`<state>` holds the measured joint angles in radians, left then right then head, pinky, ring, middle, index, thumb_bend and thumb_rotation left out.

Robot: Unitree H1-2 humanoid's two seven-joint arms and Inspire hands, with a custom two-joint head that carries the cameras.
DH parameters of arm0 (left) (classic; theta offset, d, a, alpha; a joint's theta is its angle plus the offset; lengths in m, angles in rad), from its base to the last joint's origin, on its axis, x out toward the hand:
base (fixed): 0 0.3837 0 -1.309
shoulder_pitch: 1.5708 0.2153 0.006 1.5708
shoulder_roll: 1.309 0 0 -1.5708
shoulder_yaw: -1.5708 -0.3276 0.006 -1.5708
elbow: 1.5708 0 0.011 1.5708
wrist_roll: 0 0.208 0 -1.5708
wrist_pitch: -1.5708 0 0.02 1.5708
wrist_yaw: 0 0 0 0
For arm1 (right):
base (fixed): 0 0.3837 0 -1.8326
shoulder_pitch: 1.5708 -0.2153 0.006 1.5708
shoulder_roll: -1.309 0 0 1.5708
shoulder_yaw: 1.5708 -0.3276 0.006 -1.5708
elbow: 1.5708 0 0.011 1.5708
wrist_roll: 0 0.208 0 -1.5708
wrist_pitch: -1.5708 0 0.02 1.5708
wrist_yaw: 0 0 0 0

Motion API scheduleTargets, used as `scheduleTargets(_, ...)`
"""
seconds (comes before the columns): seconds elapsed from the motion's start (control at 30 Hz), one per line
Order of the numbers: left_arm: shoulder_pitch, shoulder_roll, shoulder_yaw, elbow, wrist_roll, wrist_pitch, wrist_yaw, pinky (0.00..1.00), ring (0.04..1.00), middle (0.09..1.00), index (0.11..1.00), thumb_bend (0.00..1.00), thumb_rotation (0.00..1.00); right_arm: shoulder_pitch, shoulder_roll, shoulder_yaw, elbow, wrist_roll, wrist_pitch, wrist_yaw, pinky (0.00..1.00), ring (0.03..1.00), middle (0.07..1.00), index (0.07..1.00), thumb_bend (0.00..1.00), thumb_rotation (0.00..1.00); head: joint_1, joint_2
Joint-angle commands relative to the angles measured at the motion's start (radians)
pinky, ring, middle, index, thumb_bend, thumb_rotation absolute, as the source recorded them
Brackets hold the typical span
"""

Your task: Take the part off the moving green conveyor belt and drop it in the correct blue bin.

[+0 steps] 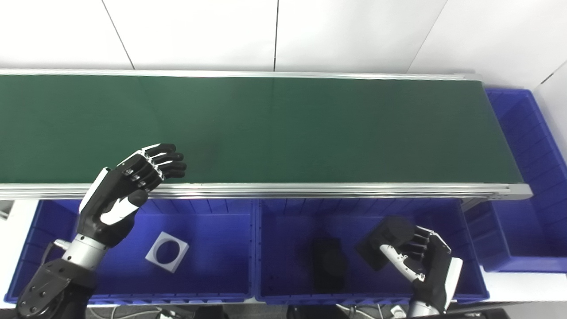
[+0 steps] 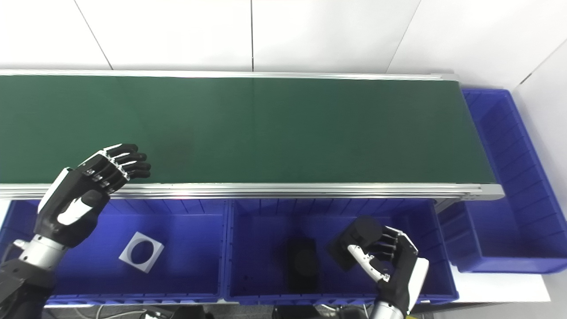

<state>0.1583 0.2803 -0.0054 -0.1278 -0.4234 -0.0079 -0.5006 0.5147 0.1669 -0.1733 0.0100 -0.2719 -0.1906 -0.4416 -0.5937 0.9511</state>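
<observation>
Left eye view: green conveyor belt (image 1: 283, 128) spans the frame, nothing riding on it. Below its near rail sit two blue bins side by side: left bin (image 1: 53, 212) holds a white square plate with a round hole (image 1: 167, 251); middle bin (image 1: 274, 221) holds a black part (image 1: 328, 265) lying on its floor. Right hand (image 1: 427, 261) is over the middle bin, fingers curled around a second black part (image 1: 384, 241), held above the bin floor. Third blue bin (image 1: 531, 186) sits past the belt's right end. Right eye view: left hand (image 2: 86, 188) hovers at the belt's near edge, fingers extended and loosely together, gripping nothing.
</observation>
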Motion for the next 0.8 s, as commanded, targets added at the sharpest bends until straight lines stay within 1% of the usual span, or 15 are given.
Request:
scheduleTargets(0.0, -0.007, 0.013, 0.006, -0.034, -0.013, -0.006, -0.006, 0.71, 0.708, 0.741, 0.753, 0.91, 0.51, 0.000, -0.004, 0.009, -0.011, -0.013, -0.053, -0.002, 0.47, 0.447, 0.497, 0.511, 0.52, 0.00, 0.000, -0.001)
scheduleTargets(0.03, -0.006, 0.012, 0.006, -0.035, -0.011, -0.006, -0.004, 0.71, 0.708, 0.741, 0.753, 0.91, 0.51, 0.003, -0.007, 0.014, -0.015, -0.008, -0.044, 0.006, 0.48, 0.448, 0.497, 0.512, 0.52, 0.00, 0.003, -0.003)
scheduleTargets(0.07, -0.006, 0.012, 0.006, -0.035, -0.010, -0.005, -0.003, 0.71, 0.707, 0.740, 0.752, 0.91, 0.51, 0.009, -0.011, 0.020, -0.023, 0.003, -0.033, 0.020, 0.51, 0.485, 0.537, 0.560, 0.58, 0.00, 0.002, -0.004)
scheduleTargets(0.1, -0.006, 0.011, 0.005, -0.036, -0.009, -0.005, -0.003, 0.71, 0.707, 0.741, 0.752, 0.91, 0.51, 0.014, -0.015, 0.028, -0.030, 0.019, -0.027, 0.037, 0.54, 0.563, 0.613, 0.648, 0.70, 0.01, 0.002, -0.004)
scheduleTargets(0.13, -0.006, 0.011, 0.005, -0.036, -0.009, -0.006, -0.003, 0.71, 0.707, 0.741, 0.753, 0.91, 0.51, 0.019, -0.019, 0.034, -0.038, 0.028, -0.017, 0.053, 0.56, 0.612, 0.661, 0.701, 0.74, 0.01, 0.002, -0.004)
scheduleTargets(0.2, -0.006, 0.011, 0.005, -0.035, -0.009, -0.007, -0.004, 0.71, 0.707, 0.741, 0.753, 0.91, 0.51, 0.028, -0.028, 0.045, -0.051, 0.032, 0.002, 0.078, 0.63, 0.698, 0.744, 0.785, 0.79, 0.07, 0.002, -0.004)
scheduleTargets(0.27, -0.005, 0.011, 0.005, -0.035, -0.008, -0.008, -0.003, 0.71, 0.708, 0.741, 0.753, 0.92, 0.51, 0.036, -0.033, 0.051, -0.066, 0.036, 0.022, 0.098, 0.74, 0.809, 0.834, 0.858, 0.84, 0.15, 0.002, -0.004)
scheduleTargets(0.3, -0.005, 0.011, 0.005, -0.036, -0.007, -0.010, -0.003, 0.71, 0.708, 0.741, 0.753, 0.92, 0.51, 0.040, -0.034, 0.054, -0.072, 0.043, 0.028, 0.108, 0.77, 0.829, 0.849, 0.869, 0.85, 0.16, 0.002, -0.004)
scheduleTargets(0.33, -0.005, 0.012, 0.005, -0.037, -0.005, -0.010, -0.002, 0.71, 0.709, 0.742, 0.754, 0.92, 0.51, 0.044, -0.036, 0.057, -0.078, 0.050, 0.032, 0.116, 0.82, 0.866, 0.875, 0.888, 0.85, 0.19, 0.002, -0.004)
scheduleTargets(0.37, -0.005, 0.012, 0.005, -0.037, -0.003, -0.011, -0.001, 0.71, 0.709, 0.742, 0.754, 0.92, 0.51, 0.048, -0.038, 0.060, -0.085, 0.053, 0.032, 0.123, 0.84, 0.885, 0.887, 0.898, 0.86, 0.20, 0.002, -0.004)
scheduleTargets(0.47, -0.004, 0.010, 0.004, -0.035, -0.003, -0.016, -0.003, 0.71, 0.708, 0.742, 0.754, 0.91, 0.51, 0.056, -0.042, 0.066, -0.105, 0.060, 0.030, 0.141, 0.87, 0.904, 0.908, 0.924, 0.86, 0.23, 0.005, -0.009)
scheduleTargets(0.6, -0.002, 0.009, 0.004, -0.032, -0.002, -0.018, -0.003, 0.71, 0.708, 0.741, 0.752, 0.91, 0.51, 0.067, -0.037, 0.069, -0.142, 0.063, 0.034, 0.155, 0.88, 0.910, 0.922, 0.934, 0.87, 0.24, 0.010, -0.012)
scheduleTargets(0.7, -0.001, 0.008, 0.004, -0.029, -0.005, -0.018, -0.004, 0.71, 0.709, 0.741, 0.754, 0.91, 0.51, 0.077, -0.032, 0.074, -0.180, 0.042, 0.040, 0.157, 0.86, 0.904, 0.920, 0.929, 0.88, 0.32, 0.016, -0.014)
scheduleTargets(0.73, 0.000, 0.007, 0.003, -0.027, -0.004, -0.020, -0.004, 0.71, 0.708, 0.740, 0.754, 0.91, 0.52, 0.086, -0.026, 0.081, -0.213, 0.028, 0.047, 0.157, 0.85, 0.891, 0.909, 0.918, 0.90, 0.36, 0.030, -0.018)
scheduleTargets(0.77, 0.000, 0.007, 0.003, -0.026, -0.003, -0.021, -0.005, 0.71, 0.707, 0.740, 0.754, 0.91, 0.52, 0.094, -0.022, 0.086, -0.236, 0.017, 0.052, 0.157, 0.84, 0.889, 0.907, 0.916, 0.90, 0.37, 0.030, -0.018)
